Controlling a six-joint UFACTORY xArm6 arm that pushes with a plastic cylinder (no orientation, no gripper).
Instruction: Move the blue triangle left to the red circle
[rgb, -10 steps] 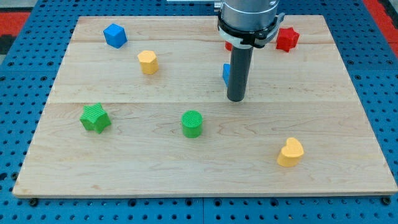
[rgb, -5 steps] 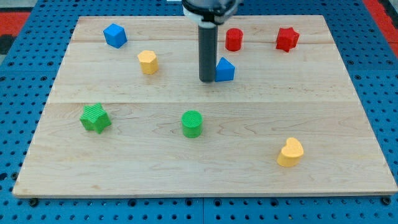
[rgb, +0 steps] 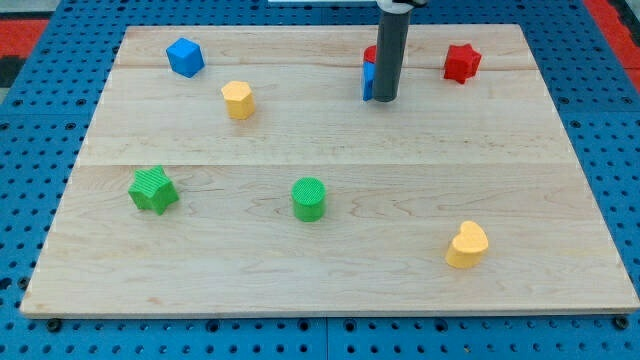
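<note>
Your tip (rgb: 386, 100) is down on the board (rgb: 560, 200), near the view's top and a bit right of centre, and the rod stands straight up out of frame. There's no gripper on this arm, so nothing opens or closes and nothing is held; the rod only pushes.

Take the tip as your landmark. The blue triangle (rgb: 368, 81) is right against the rod's left side, mostly hidden behind it, so you only get a sliver of blue (whether tip and block actually touch, you can't tell). The red circle (rgb: 370, 54) peeks out just above that sliver, also largely covered by the rod; blue and red look to be touching or very nearly so, with the blue directly below the red rather than beside it.

Off to the tip's right and a little up sits the red star (rgb: 461, 62), well apart. Far to the left and up is the blue cube (rgb: 185, 57); left at roughly tip level is the yellow hexagon (rgb: 237, 100). Below and left of the tip you have the green cylinder (rgb: 309, 199), and much farther left the green star (rgb: 153, 189). Down and to the right, near the board's lower edge, is the yellow heart (rgb: 467, 245)
</note>
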